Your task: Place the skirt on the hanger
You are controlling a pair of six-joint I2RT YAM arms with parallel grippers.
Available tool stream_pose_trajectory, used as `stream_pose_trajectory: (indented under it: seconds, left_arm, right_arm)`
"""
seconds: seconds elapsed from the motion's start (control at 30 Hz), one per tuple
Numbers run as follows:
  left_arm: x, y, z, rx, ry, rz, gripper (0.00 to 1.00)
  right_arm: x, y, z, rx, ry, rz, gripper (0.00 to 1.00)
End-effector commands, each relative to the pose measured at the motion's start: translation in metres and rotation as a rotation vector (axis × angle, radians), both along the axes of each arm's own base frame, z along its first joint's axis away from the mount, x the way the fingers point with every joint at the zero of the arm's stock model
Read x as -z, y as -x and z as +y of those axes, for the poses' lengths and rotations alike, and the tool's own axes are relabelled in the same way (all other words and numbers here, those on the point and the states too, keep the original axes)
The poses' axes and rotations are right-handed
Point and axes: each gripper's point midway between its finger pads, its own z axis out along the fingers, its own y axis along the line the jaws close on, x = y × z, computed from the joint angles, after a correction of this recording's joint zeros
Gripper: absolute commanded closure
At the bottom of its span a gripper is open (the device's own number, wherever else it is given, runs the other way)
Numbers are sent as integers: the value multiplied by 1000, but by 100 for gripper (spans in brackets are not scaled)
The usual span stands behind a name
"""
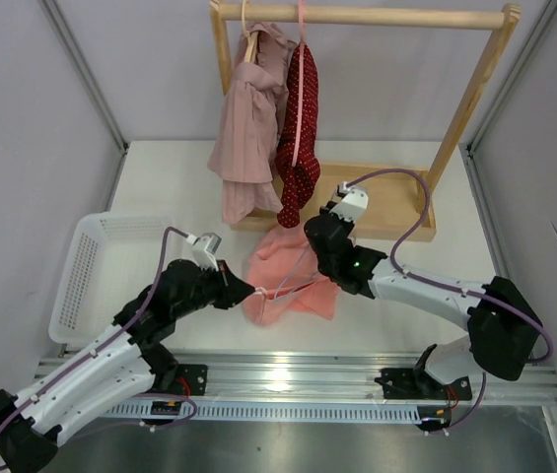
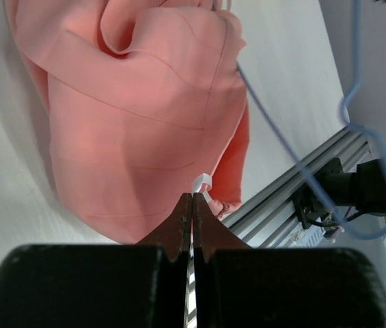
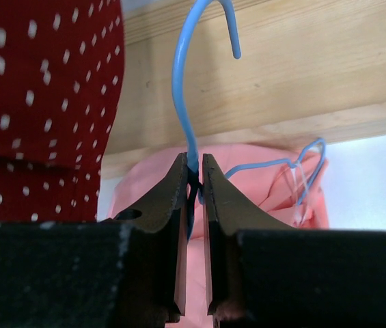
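White counter (image 1: 160,187): the right gripper (image 3: 194,164) pinches the hanger (image 3: 179,75) by its neck. The left gripper (image 2: 192,198), pressed together, nips a white loop (image 2: 201,183) of the skirt (image 2: 131,137) lying beneath. Best done by steadying the hanger while hooking the loop.

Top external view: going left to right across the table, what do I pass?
In order: white basket → left tool → skirt → rack's right post.

Left arm (image 1: 91,379) and right arm (image 1: 426,289): white links, black joint housings, purple cables (image 1: 426,202) looping toward 12 o'clock; left gripper (image 2: 193,198) and right gripper (image 3: 196,160): black bodies, dark brown tapering fingers (image 3: 165,205).
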Motion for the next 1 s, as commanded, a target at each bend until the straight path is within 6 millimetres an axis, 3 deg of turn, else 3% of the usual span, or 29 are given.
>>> stream_pose_trajectory:
  seconds: [0.0,0.13,0.37,0.4,0.47,0.5,0.53,0.6,0.63,0.67,0.7,0.77,0.83,0.87,0.97]
  left_arm:
    - [-28,4,-6,16,85,-20,100]
    - [-37,11,2,-2,96,-27,100]
    - [-38,19,14,-5,55,-31,100]
    - [-53,18,14,6,56,-66,100]
    - [-60,21,9,47,42,-62,100]
    - [-93,21,6,67,67,-127,100]
    - [-94,22,0,98,44,-126,100]
    - [-139,21,-3,117,60,-218,100]
    - [-138,20,-10,140,29,-205,100]
    - [-168,20,-11,151,52,-262,100]
    - [-174,19,-14,158,49,-273,100]
    - [-179,17,-26,189,33,-275,100]
    - [-171,20,-36,222,20,-248,100]
    - [-146,20,-45,238,4,-217,100]
    - [-114,30,-67,237,20,-255,98]
  right_arm:
    - [4,-7,1,97,-45,-49,100]
    - [12,-12,-7,156,-20,-47,100]
    - [-24,-1,-61,313,34,-99,100]
    - [-34,7,-71,329,32,-105,100]
    - [-43,23,-88,370,77,-112,100]
    - [-57,35,-99,387,80,-128,100]
    - [-66,46,-99,380,84,-146,100]
    - [-89,60,-115,401,78,-175,100]
    - [-97,65,-117,395,81,-180,100]
    - [-109,71,-123,415,77,-197,100]
    - [-119,75,-126,424,76,-210,100]
    - [-136,87,-130,418,98,-220,100]
    - [-151,91,-132,423,85,-230,100]
    - [-152,92,-131,414,96,-226,100]
    - [-140,87,-120,377,102,-214,100]
